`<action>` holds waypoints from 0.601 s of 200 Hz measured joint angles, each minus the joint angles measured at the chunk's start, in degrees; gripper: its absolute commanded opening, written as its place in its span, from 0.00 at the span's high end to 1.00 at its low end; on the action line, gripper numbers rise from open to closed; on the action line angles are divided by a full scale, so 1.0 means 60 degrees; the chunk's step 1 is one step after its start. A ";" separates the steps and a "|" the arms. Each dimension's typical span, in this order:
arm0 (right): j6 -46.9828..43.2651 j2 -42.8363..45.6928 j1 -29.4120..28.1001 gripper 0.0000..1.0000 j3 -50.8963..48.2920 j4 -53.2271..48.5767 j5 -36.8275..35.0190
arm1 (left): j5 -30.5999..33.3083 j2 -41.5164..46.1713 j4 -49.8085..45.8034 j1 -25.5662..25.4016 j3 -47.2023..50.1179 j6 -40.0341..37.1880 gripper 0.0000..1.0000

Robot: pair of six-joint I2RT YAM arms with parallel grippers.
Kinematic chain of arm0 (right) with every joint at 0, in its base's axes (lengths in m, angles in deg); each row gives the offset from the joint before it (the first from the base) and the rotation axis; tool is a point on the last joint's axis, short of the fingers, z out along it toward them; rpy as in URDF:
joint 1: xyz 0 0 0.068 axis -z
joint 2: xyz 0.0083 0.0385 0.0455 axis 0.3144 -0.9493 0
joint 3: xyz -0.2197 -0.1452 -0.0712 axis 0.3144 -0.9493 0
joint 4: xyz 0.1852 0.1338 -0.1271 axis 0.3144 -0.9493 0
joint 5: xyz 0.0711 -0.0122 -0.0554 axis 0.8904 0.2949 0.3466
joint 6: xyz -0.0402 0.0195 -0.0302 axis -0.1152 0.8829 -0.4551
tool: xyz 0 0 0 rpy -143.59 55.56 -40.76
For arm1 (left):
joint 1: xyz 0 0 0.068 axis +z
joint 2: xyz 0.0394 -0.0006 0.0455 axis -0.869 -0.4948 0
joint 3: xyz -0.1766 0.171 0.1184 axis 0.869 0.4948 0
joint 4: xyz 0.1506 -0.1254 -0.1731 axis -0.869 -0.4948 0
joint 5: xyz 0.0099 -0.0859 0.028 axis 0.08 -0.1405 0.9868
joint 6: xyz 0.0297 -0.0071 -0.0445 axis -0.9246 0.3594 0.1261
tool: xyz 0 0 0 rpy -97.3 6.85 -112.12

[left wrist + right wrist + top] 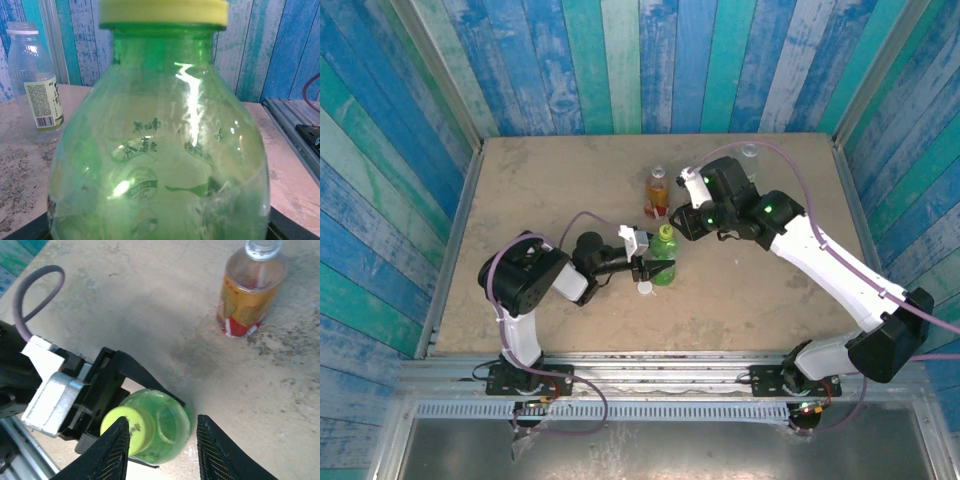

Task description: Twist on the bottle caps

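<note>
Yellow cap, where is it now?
The yellow cap sits on the green bottle near table center in the top view, the bottle held in the left gripper's jaws, amber bottle just behind.

Green bottle [172,420], yellow-green cap [137,425]; amber bottle [252,290], red label [237,327].

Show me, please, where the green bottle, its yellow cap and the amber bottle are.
green bottle [160,150]: left wrist view, body.
yellow cap [163,11]: left wrist view, side rim.
amber bottle [250,295]: right wrist view, label.
</note>
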 measured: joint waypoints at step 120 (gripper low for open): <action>0.0018 -0.0452 0.0018 0.72 -0.0211 0.0430 0.0954 | 0.0000 0.0000 -0.0007 0.0004 0.0007 -0.0011 0.36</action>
